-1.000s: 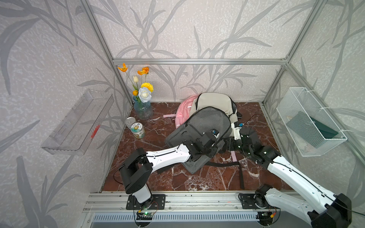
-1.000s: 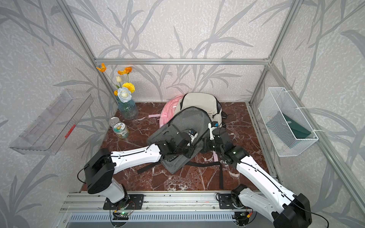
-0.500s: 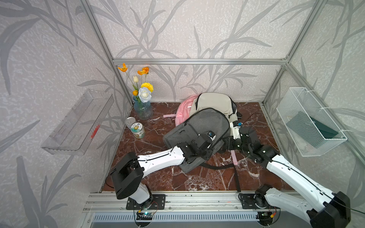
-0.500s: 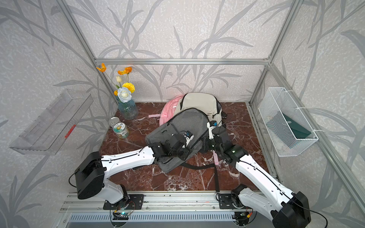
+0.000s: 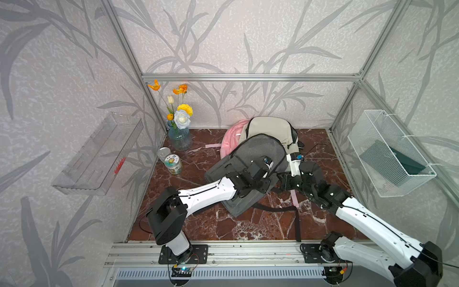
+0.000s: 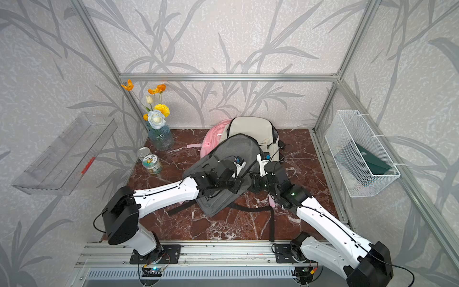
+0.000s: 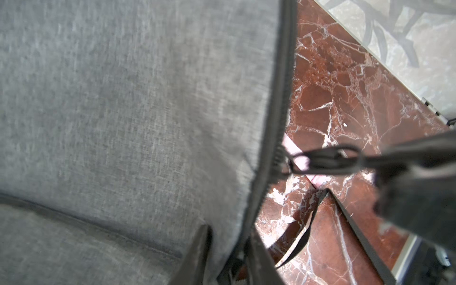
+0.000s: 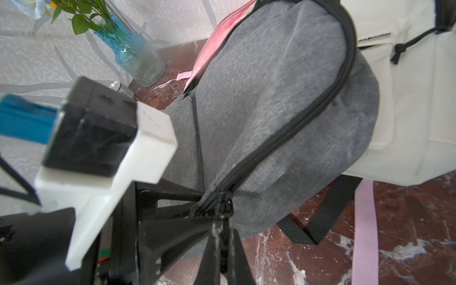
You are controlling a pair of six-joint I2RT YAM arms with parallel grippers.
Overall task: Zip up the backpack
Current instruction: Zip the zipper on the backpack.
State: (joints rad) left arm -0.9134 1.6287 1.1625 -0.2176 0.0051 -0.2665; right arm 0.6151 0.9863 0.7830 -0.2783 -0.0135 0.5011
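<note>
A grey backpack (image 5: 255, 154) (image 6: 233, 151) lies on the marble floor, leaning against two other bags. Its black zipper (image 8: 283, 138) curves along the edge down to the slider (image 7: 283, 160). My right gripper (image 8: 225, 246) (image 5: 279, 177) is shut on the zipper pull (image 7: 320, 160) at the bag's lower right side. Right beside it, my left gripper (image 7: 229, 256) (image 5: 264, 185) is shut on the backpack's grey fabric edge, with the zipper seam between its fingers. In both top views the two grippers nearly touch.
A white backpack (image 5: 270, 126) and a pink backpack (image 5: 231, 134) sit behind the grey one. A blue flower vase (image 5: 179, 139) and a can (image 5: 172, 164) stand at the back left. Black straps (image 5: 295, 218) trail forward. A wire basket (image 5: 390, 154) hangs on the right wall.
My left gripper let go of the bag for a moment, then closed again on its edge near the slider. The grey bag shifted slightly. My right gripper kept its hold on the pull.
</note>
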